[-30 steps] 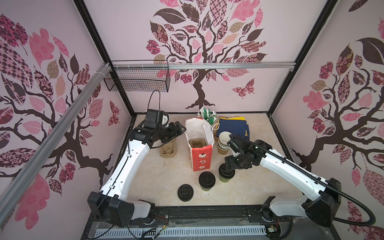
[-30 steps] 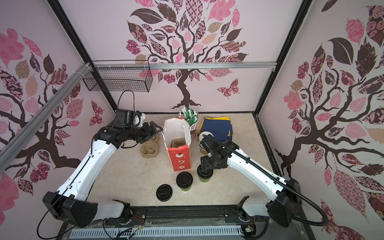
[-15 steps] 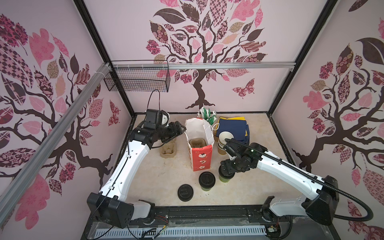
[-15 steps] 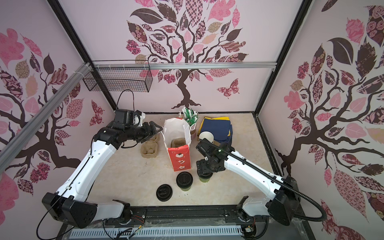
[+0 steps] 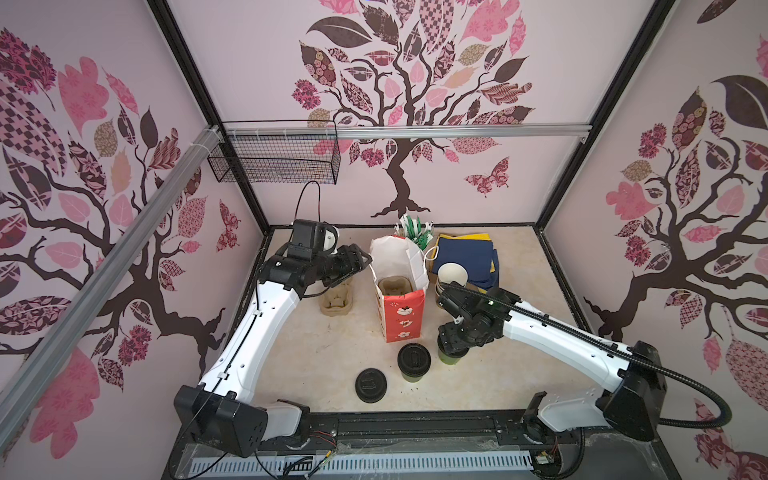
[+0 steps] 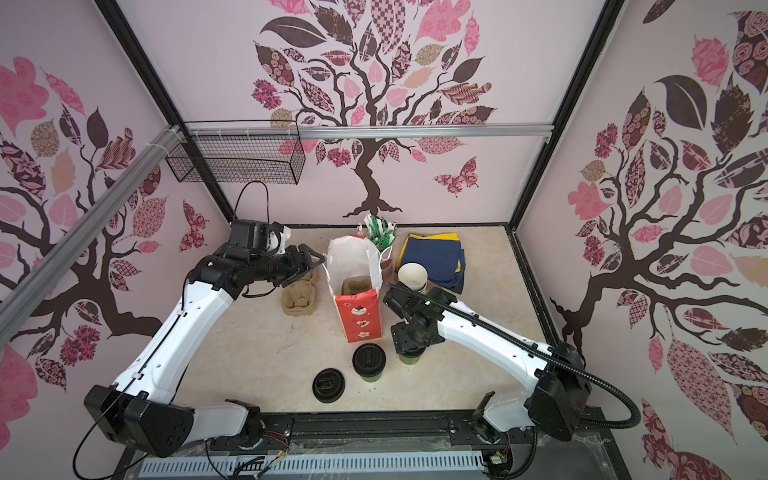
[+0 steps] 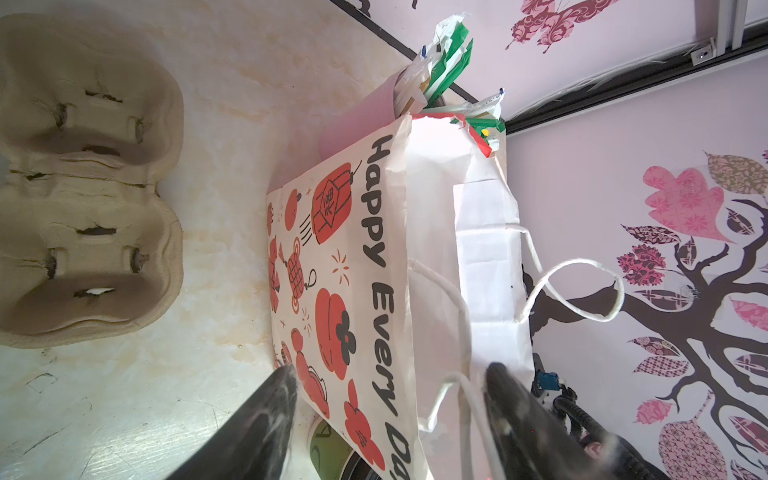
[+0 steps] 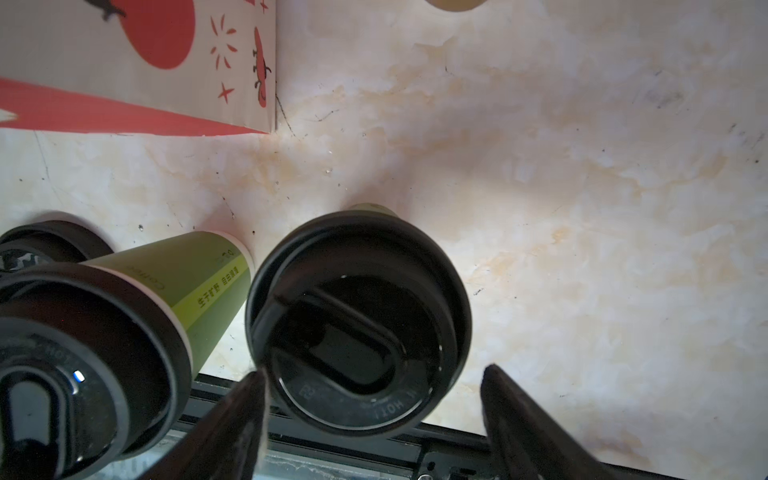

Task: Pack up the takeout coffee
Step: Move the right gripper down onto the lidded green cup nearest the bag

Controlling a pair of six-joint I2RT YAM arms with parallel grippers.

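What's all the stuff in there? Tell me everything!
paper bag: 1, red and white, middle, open
coffee cups: 2, green with black lids, before the bag
loose lid: 1, black, near the front
cup carriers: 2, beige, one left of the bag, another inside
empty cups: stack, white inside, right of bag
napkins: pile, navy and yellow, back right
packets: bunch, green and white, behind bag
wire basket: 1, black, back left
left gripper: black, open at the bag's rim
right gripper: black, open over one coffee cup

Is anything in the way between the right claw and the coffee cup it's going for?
Nothing visible. The right gripper hangs open right over the lidded cup, jaws spread to either side of it. The second cup stands close beside it, not between.
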